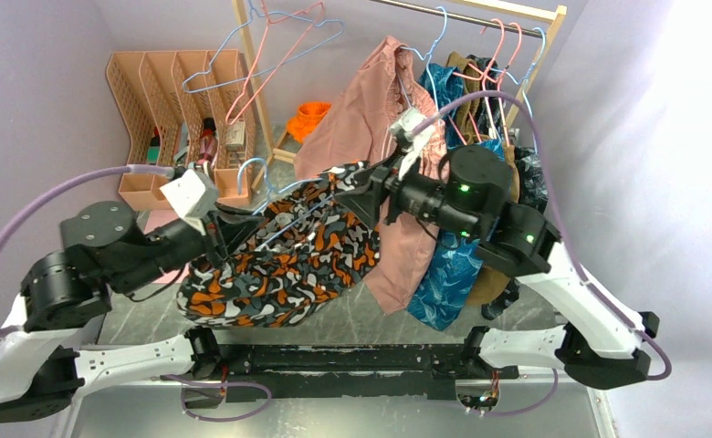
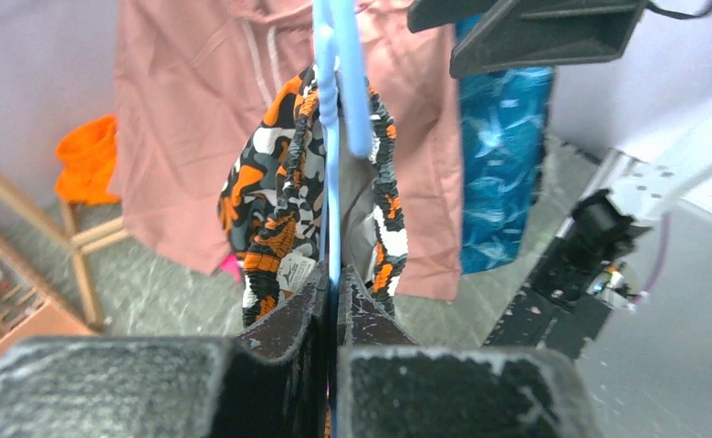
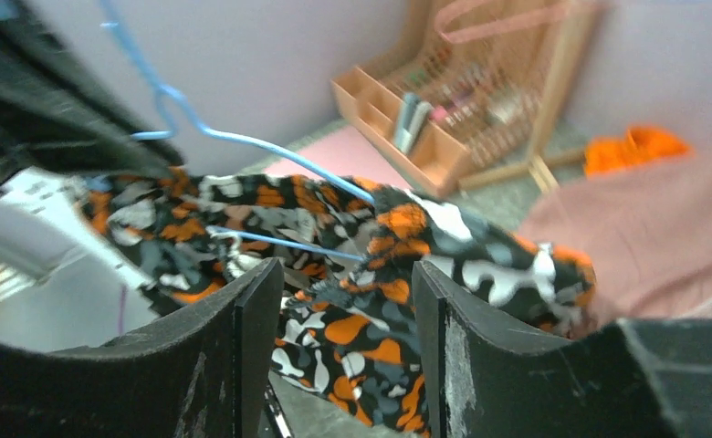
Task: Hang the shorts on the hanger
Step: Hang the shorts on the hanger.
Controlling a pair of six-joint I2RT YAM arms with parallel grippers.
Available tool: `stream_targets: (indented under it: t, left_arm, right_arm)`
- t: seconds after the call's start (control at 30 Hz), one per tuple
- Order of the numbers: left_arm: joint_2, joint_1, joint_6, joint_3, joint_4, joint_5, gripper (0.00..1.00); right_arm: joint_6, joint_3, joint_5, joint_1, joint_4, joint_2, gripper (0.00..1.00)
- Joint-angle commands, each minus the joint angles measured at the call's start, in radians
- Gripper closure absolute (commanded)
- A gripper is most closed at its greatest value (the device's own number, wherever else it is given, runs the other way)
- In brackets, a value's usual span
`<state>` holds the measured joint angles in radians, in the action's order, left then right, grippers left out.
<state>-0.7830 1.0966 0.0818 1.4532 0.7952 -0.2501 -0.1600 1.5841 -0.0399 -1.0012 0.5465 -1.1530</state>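
Top external view shows you the shorts [image 1: 270,265] up in the air over the grey table [image 1: 380,319], draped on the light-blue hanger [image 1: 252,162] between your two arms. The left gripper [image 1: 227,222] is clenched on the hanger. In the left wrist view its fingers [image 2: 302,306] are pressed together and the blue wire comes up from between them, with the elastic waistband of the shorts hanging on both sides of it. The right gripper [image 3: 343,274] is released. In the right wrist view its two fingers [image 3: 243,356] stand apart and the camouflage cloth lies between and beyond them, but you cannot tell whether the pads touch it. You have little room on the right side: the dusty-pink garment [image 1: 371,119] hangs just behind the right gripper, and the blue leaf-print garment [image 1: 444,274] hangs beside it on the wooden rack [image 1: 480,14], close to the right forearm. On the left, the pink desk organiser [image 1: 179,91] stands near, behind the left gripper, and the purple wall [image 1: 33,91] closes that side. The lower edge of the shorts hangs low over the table; whether it touches cannot be told. A small white tag [image 2: 293,271] sits at the waistband, and its print is too small to read.
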Motion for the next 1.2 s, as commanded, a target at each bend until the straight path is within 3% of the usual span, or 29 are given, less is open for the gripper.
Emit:
stream_targets:
  t: [0.0, 0.23, 0.43, 0.63, 0.83, 1.07, 1.1, 1.17]
  left_arm:
    - [-0.005, -0.003, -0.068, 0.094, 0.006, 0.261, 0.93]
    - [-0.039, -0.003, -0.111, 0.131, 0.002, 0.422, 0.93]
    - [-0.078, -0.003, -0.128, 0.150, -0.009, 0.457, 0.93]
    - [-0.116, -0.003, -0.148, 0.175, -0.016, 0.480, 0.93]
    - [-0.144, -0.002, -0.162, 0.183, -0.018, 0.502, 0.93]
    - [-0.155, -0.003, -0.164, 0.194, -0.029, 0.486, 0.93]
    - [-0.158, -0.002, -0.162, 0.204, -0.024, 0.469, 0.91]
    - [-0.157, -0.003, -0.162, 0.234, -0.003, 0.449, 0.59]
  right_arm:
    - [0.209, 0.069, 0.357, 0.004, -0.045, 0.045, 0.42]
    - [0.355, 0.246, 0.603, 0.001, 0.099, -0.049, 0.42]
    - [0.342, 0.217, 0.703, -0.005, 0.093, -0.078, 0.42]
    - [0.341, 0.156, 0.697, -0.016, 0.080, -0.073, 0.45]
    - [0.304, 0.151, 0.690, -0.019, 0.066, -0.095, 0.61]
    - [0.270, 0.176, 0.696, -0.025, 0.069, -0.130, 1.00]
    - [0.268, 0.172, 0.682, -0.025, 0.064, -0.127, 1.00]
    - [0.267, 0.168, 0.651, -0.026, 0.055, -0.115, 1.00]
